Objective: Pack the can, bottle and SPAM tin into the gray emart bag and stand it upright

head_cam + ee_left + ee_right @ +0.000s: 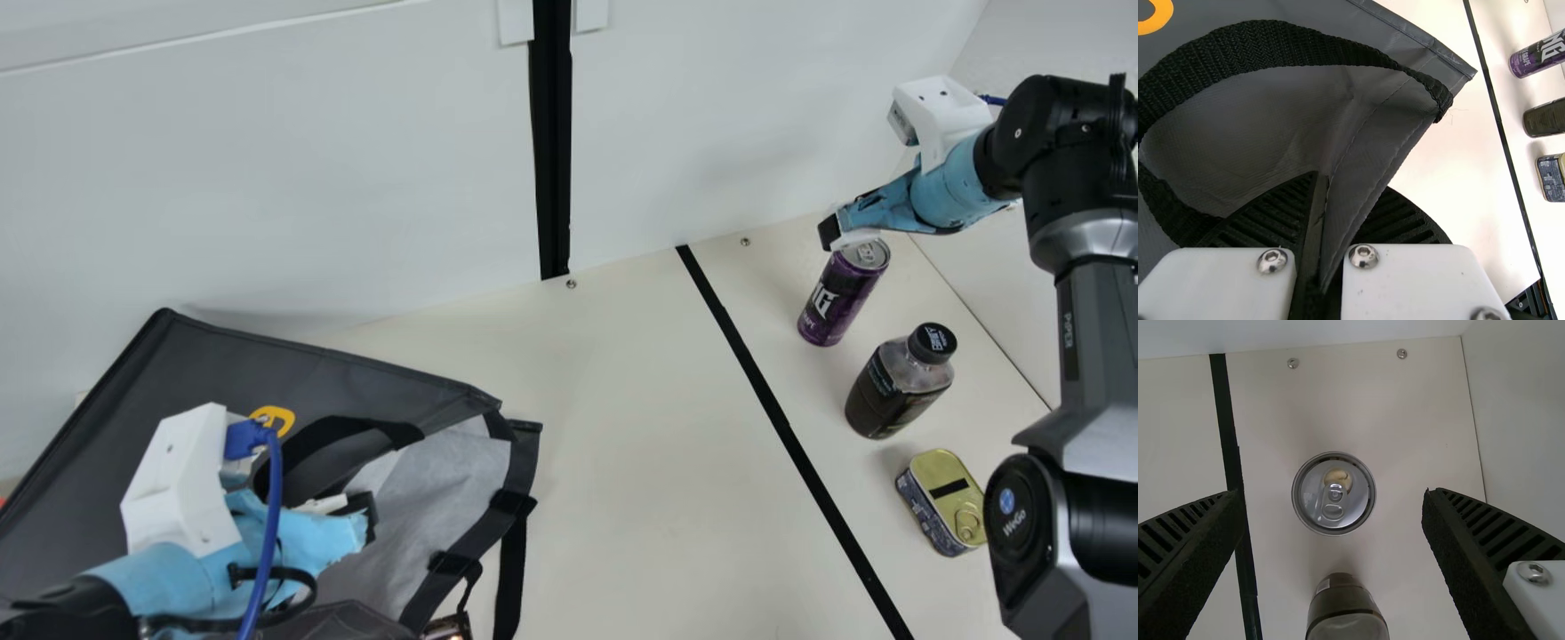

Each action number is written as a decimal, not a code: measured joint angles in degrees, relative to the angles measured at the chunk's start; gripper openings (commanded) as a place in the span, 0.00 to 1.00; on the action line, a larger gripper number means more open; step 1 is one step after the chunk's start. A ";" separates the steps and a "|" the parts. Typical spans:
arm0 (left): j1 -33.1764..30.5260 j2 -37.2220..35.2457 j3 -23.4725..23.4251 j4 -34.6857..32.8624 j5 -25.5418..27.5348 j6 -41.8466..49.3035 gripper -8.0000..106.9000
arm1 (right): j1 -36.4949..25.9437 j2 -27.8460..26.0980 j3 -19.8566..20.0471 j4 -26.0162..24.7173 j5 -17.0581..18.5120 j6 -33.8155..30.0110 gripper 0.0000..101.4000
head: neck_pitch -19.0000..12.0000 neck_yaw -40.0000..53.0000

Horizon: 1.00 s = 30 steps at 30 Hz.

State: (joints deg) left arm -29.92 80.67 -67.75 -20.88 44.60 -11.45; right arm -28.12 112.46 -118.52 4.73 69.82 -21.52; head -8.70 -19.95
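My left pincer (363, 516) is clenched on the cloth edge of the gray emart bag (107, 418), beside a loop of black strap (1278, 43). The bag lies slumped on the bench (640, 444), its pale lining (462, 471) showing at the mouth; I judge that I grip there so the opening can be steadied and spread, since cloth this limp would likely fold shut against anything pushed in. My right pincer (1331, 495) is released, its fingers well apart over the upright can (1333, 495), one on either side of the lid, which should suit a straight grasp around its body. The bottle (898, 382) stands near the can, with the SPAM tin (935, 498) beyond it, all three across the black stripe (791, 436) from the bag. That spacing should let me take each singly, though the bottle is close enough that a careless finger could knock it.
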 measured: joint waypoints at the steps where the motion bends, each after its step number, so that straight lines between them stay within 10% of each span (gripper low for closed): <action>1: 0.00 0.00 0.00 0.00 0.00 0.00 0.00 | -0.04 0.48 -0.25 0.07 0.00 0.16 0.94 | 0.00 0.00; 25: 0.00 0.00 0.00 0.00 0.00 0.00 0.00 | -0.15 8.96 -2.06 1.03 0.04 2.50 0.94 | 0.00 0.00; 30: 0.00 0.00 0.00 0.00 0.00 0.00 0.00 | -0.17 10.02 -2.19 1.61 0.04 2.50 0.61 | 0.09 0.00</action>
State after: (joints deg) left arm -29.92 80.67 -67.75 -20.88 44.60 -11.45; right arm -28.29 122.47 -120.71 6.33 69.86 -19.02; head -8.61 -19.95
